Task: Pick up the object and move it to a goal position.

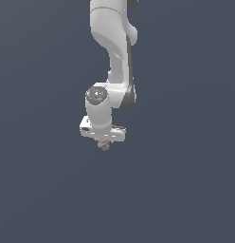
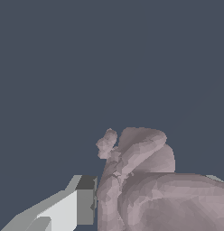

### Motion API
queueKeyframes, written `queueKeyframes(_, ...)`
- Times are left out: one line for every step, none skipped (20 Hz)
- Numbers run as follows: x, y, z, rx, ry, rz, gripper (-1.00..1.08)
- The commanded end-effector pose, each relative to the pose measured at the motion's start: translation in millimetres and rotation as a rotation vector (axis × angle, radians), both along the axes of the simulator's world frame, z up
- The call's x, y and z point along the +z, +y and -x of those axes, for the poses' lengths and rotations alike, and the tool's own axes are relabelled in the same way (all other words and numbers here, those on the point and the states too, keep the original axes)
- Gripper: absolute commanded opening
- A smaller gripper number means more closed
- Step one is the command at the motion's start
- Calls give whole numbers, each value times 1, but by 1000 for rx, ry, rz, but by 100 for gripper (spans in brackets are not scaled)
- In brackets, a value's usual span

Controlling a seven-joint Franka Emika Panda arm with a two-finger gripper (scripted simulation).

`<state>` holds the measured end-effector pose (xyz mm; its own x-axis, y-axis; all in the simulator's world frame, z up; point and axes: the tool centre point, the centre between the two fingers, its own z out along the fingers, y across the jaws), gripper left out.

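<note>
- Under the white arm [image 1: 112,52], right at the tip of the gripper [image 1: 104,144], sits the object [image 1: 104,144], a tiny lumpy pink-brown thing poking out below the hand.
- Exterior view: the arm comes down from the top edge, bends at a grey-capped joint, and ends in the broad white hand, with the object directly beneath it against the plain dark blue-grey backdrop [image 1: 185,180].
- Wrist view: the object [image 2: 145,180] fills the near field, knobbly and dull pink, pressed right up against one grey-tipped white finger [image 2: 82,198].
- A sliver of the opposite finger shows at the object's far side, so the fingers are clamped on the object, gripping it between them.
</note>
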<state>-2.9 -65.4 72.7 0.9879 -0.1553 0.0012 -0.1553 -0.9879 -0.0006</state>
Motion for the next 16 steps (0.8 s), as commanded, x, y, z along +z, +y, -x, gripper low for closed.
queueKeyframes(3,-23,-10,2,0,0,-100)
queueKeyframes(4,-31,-13,2,1,0,-100)
queueKeyframes(5,-38,-16,2,1,0,-100)
queueKeyframes(5,-44,-19,2,1,0,-100)
queueKeyframes(6,-49,-22,2,1,0,-100)
queueKeyframes(7,-54,-24,2,1,0,-100)
queueKeyframes(7,-59,-26,1,1,0,-100)
queueKeyframes(8,-62,-28,1,1,0,-100)
queueKeyframes(8,-66,-29,1,1,0,-100)
queueKeyframes(8,-68,-31,1,1,0,-100)
queueKeyframes(9,-70,-32,1,1,0,-100)
queueKeyframes(9,-72,-33,1,1,0,-100)
queueKeyframes(9,-73,-34,1,1,0,-100)
queueKeyframes(9,-74,-34,1,1,0,-100)
queueKeyframes(9,-75,-34,1,1,0,-100)
queueKeyframes(9,-75,-34,1,1,0,-100)
